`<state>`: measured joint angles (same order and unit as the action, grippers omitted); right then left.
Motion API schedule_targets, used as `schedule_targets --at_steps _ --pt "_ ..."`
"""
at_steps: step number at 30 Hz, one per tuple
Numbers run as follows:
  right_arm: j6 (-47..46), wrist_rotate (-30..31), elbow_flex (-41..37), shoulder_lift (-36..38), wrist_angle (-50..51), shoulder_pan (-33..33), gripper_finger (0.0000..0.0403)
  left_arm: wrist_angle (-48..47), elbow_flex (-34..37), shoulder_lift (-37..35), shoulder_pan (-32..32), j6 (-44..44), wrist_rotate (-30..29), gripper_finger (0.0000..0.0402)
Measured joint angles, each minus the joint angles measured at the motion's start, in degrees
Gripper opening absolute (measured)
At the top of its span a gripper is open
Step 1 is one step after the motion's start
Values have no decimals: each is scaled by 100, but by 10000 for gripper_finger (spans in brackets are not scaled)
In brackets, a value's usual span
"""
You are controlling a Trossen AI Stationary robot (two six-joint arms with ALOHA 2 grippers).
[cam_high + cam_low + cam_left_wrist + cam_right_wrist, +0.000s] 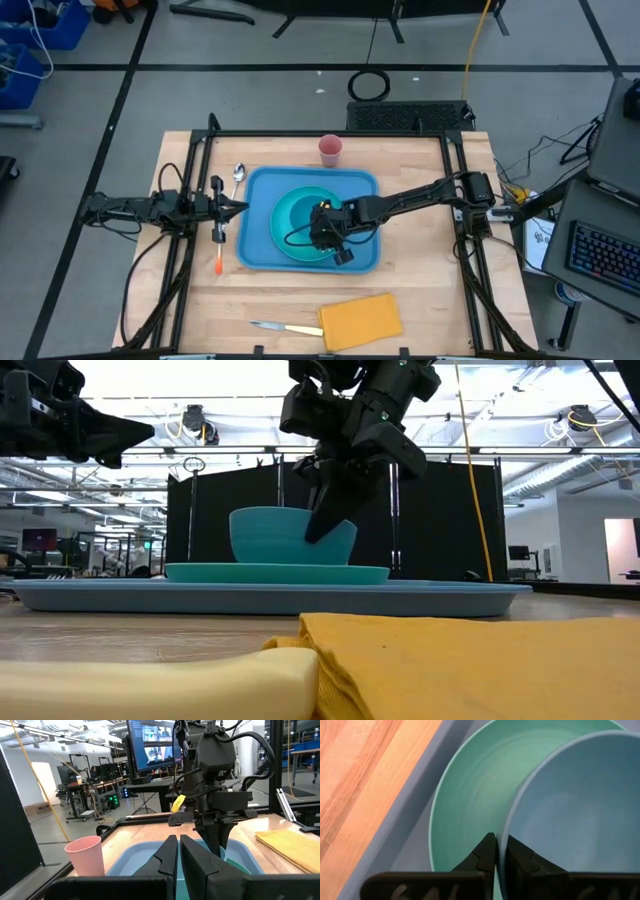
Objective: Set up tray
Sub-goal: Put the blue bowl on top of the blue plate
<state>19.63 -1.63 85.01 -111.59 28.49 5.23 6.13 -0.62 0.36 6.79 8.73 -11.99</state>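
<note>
Under right hand, tray.

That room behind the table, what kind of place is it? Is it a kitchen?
Not a kitchen; probably a robot lab or workshop. Behind the wooden table stand desks with computer monitors, and cables trail over a bare floor.

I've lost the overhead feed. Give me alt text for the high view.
The right gripper pinches the rim of a bowl on a plate in the blue tray. The left gripper waits, shut, at the tray's left edge.
</note>
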Motion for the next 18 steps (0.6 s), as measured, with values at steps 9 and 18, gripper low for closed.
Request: schedule_targets --at_steps 9,18 --pt "-1 -3 0 0 0 19 18 2 0 0 -2 0 0 26" --pt "-3 1 0 0 -104 71 66 0 0 0 0 0 0 26"
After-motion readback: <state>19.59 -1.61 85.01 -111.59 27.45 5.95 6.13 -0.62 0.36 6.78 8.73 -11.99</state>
